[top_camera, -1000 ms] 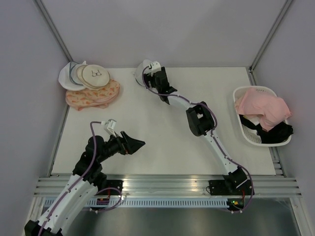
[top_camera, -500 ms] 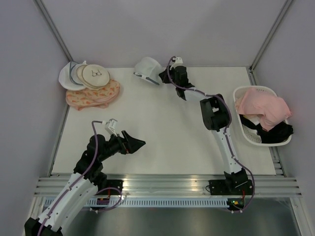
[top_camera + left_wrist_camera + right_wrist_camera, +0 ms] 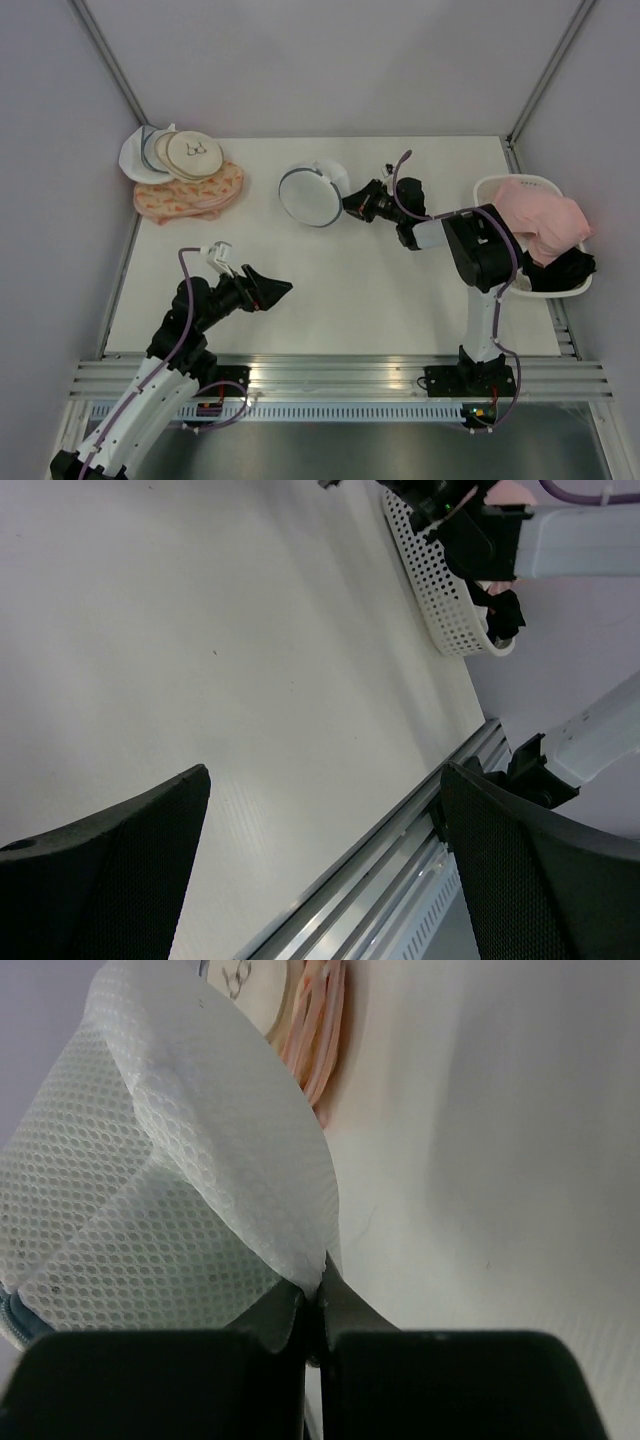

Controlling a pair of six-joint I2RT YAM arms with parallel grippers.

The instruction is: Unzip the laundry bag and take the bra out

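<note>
The laundry bag (image 3: 308,196) is a round white mesh pouch with a grey-blue zip round its rim, held tilted on edge above the middle of the table. My right gripper (image 3: 348,203) is shut on a fold of its mesh at the bag's right side. In the right wrist view the mesh (image 3: 180,1180) runs straight into the closed jaws of my right gripper (image 3: 320,1295). My left gripper (image 3: 285,290) hangs open over the front left of the table, well away from the bag; nothing lies between its fingers (image 3: 325,780). The bra is hidden.
Stacked cream and white discs (image 3: 170,152) and a pink patterned round bag (image 3: 190,195) lie at the back left. A white basket (image 3: 510,270) at the right edge holds a pink garment (image 3: 535,220) and a black garment (image 3: 565,270). The metal rail (image 3: 330,375) runs along the front.
My right gripper shut on the laundry bag at the back of the table and drew it forward toward the middle, tipping it up. The left arm barely moved.
</note>
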